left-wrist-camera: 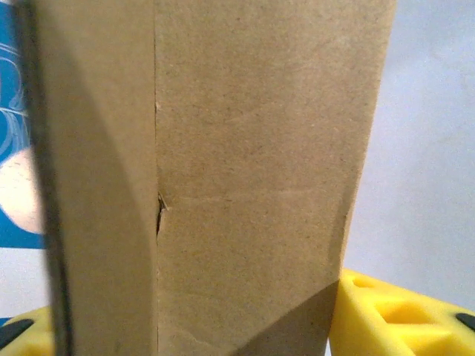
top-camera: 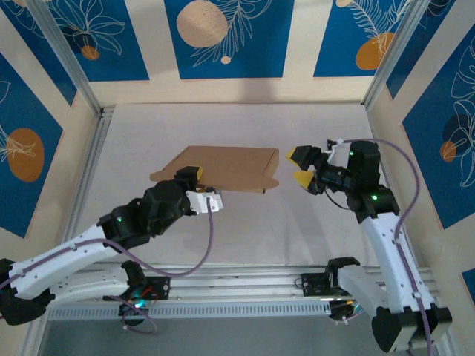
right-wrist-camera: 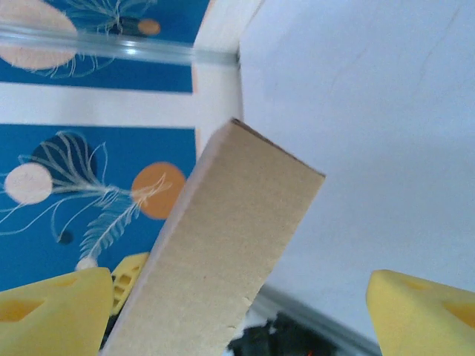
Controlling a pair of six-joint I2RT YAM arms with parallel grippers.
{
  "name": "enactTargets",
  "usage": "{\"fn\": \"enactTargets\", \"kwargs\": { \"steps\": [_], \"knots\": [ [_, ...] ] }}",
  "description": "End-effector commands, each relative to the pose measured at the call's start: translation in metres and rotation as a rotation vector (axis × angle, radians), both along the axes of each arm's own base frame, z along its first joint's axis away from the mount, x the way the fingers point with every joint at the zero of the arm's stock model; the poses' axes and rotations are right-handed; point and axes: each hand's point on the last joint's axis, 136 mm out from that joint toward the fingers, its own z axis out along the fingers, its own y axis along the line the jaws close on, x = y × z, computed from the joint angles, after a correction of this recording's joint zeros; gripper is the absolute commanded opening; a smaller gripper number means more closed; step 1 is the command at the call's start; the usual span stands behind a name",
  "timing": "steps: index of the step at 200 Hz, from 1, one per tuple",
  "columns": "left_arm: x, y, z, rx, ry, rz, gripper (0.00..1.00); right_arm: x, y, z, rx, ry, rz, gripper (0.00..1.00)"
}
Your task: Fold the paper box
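The paper box [top-camera: 223, 167] reads as a shallow, closed-up brown slab rather than an open sheet. From above I see no flaps standing up, so most of the folding looks done. It sits near the middle of the table [top-camera: 245, 237], lifted well off the surface, with its long side running left to right.

The left gripper [top-camera: 190, 176] has it by the near left edge. In the left wrist view the cardboard [left-wrist-camera: 252, 163] sits between the yellow fingers [left-wrist-camera: 401, 319] with one pad against its side — a clamp on the box, as far as I can judge.

The right gripper [top-camera: 302, 167] hangs just beside the box's right end, its fingers spread wide and holding nothing. In its wrist view there is plenty of room between the pads [right-wrist-camera: 423, 311] and the box end [right-wrist-camera: 230, 245].

What is left is probably small — pressing the right end or a front tab home and setting the box down. The pictures don't show whether every tab is already seated.
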Motion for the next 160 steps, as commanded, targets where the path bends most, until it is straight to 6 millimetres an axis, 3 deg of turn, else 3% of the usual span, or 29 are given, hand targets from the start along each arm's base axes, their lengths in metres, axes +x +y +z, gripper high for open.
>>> {"fn": "enactTargets", "kwargs": {
  "steps": [1, 39, 72, 131, 160],
  "knots": [
    [-0.021, 0.007, -0.018, 0.017, 0.279, 0.05, 0.6, -0.013, -0.029, -0.016, -0.257, -0.043, -0.081, 0.87],
    [-0.047, -0.007, -0.022, 0.09, 0.544, 0.015, 0.61, -0.018, -0.023, 0.0, -0.348, -0.177, -0.019, 0.81],
    [-0.055, -0.022, -0.037, 0.157, 0.664, -0.007, 0.6, -0.024, -0.019, 0.003, -0.413, -0.23, 0.021, 0.79],
    [-0.033, -0.054, -0.072, -0.005, 0.74, -0.07, 0.55, -0.028, -0.002, -0.009, -0.371, -0.168, 0.115, 0.77],
    [-0.027, -0.062, -0.095, -0.043, 0.801, -0.095, 0.53, -0.026, 0.017, -0.011, -0.269, -0.1, 0.174, 0.74]
  ]
}}
